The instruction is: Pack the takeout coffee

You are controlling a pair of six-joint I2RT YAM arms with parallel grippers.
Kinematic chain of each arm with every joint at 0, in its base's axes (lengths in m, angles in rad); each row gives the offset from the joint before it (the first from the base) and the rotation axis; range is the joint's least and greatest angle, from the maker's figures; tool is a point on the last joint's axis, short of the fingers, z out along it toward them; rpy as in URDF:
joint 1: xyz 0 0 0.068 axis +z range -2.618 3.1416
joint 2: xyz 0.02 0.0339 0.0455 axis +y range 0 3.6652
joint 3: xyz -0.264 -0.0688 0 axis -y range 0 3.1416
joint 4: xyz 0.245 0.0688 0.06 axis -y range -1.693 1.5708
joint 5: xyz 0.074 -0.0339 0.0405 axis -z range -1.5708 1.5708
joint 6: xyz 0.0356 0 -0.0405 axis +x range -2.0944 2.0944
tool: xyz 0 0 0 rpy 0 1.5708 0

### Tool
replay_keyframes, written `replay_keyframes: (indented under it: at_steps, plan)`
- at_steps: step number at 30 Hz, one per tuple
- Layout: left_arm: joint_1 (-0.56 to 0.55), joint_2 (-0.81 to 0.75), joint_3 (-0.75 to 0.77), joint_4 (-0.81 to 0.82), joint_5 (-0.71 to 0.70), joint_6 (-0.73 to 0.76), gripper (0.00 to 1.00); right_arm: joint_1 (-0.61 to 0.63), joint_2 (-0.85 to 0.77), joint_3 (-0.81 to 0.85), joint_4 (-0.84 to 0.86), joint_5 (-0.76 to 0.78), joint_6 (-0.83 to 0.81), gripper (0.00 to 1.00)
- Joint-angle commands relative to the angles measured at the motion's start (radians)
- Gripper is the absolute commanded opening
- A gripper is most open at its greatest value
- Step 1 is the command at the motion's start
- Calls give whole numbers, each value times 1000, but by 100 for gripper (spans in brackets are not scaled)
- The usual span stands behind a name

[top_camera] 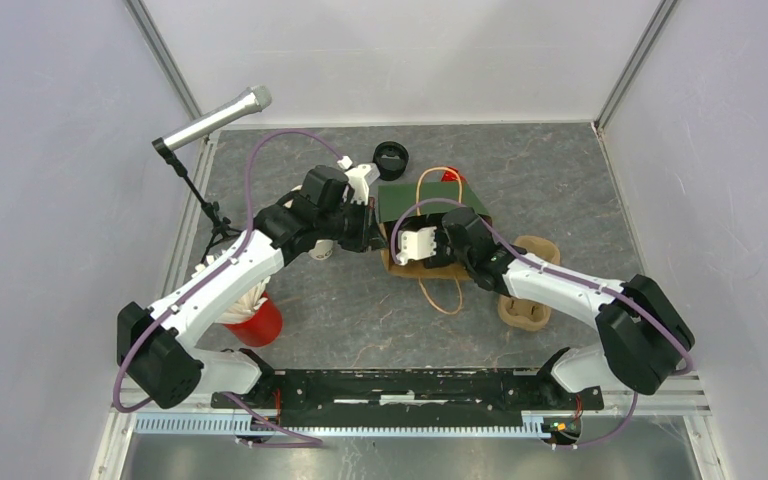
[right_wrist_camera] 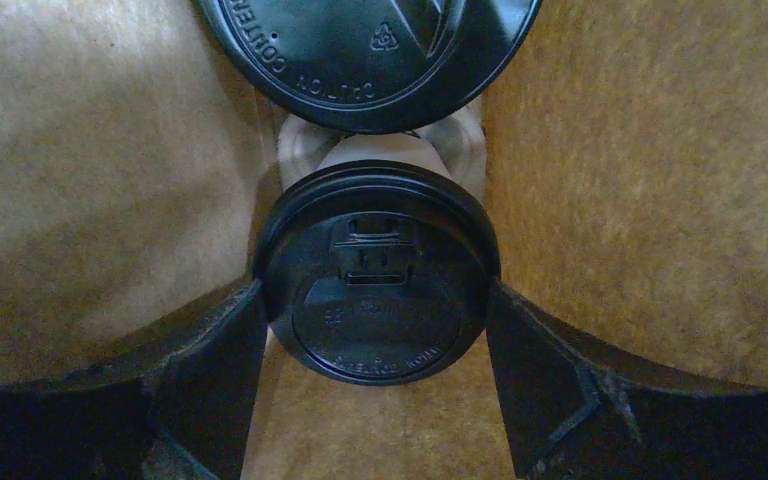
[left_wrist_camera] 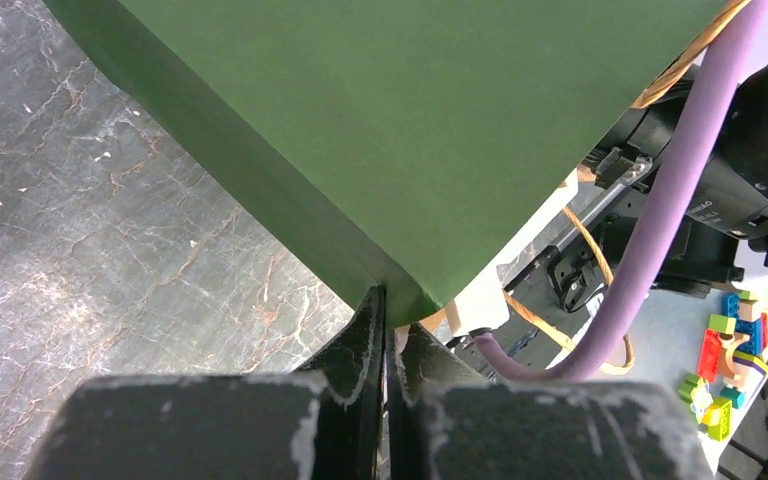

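cup (right_wrist_camera: pixel 375 270): black embossed lid, cream body
right gripper (right_wrist_camera: pixel 375 300): wide, clasping cup's lid
left gripper (left_wrist_camera: pixel 385 330): closed, pinching green bag (left_wrist_camera: pixel 440 120) edge

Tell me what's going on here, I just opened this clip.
The left gripper is pinched shut on the edge of the green paper bag, apparently holding it open. The right gripper reaches inside the bag with a black-lidded coffee cup between its fingers, which sit against the lid's sides. A second lidded cup stands in the bag just beyond it.
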Motion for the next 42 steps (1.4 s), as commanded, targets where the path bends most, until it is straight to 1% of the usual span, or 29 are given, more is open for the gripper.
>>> replay_keyframes:
  at_steps: [1, 8, 14, 19, 22, 26, 32, 42]
  plan:
    - [0, 2, 13, 36, 39, -40, 2, -15, 21, 34, -105, -15, 34, 46]
    - [1, 21, 43, 25, 28, -30, 2, -15, -49, 49, -185, -34, 24, 54]
    - [0, 32, 57, 20, 29, -28, 2, -15, -89, 28, -215, -46, -3, 67]
    - [0, 32, 58, 20, 34, -34, 2, -12, -110, 28, -231, -67, -2, 76]
    - [0, 29, 59, 14, 33, -30, 2, -9, -113, 32, -247, -76, -8, 78]
    - [1, 24, 60, 1, 22, -25, 2, -5, -118, 39, -256, -90, -16, 84]
    - [1, 28, 65, 3, 26, -25, 2, 7, -108, 61, -270, -102, -17, 88]
    - [0, 38, 68, 17, 37, -33, 2, 14, -130, 86, -319, -110, -10, 89]
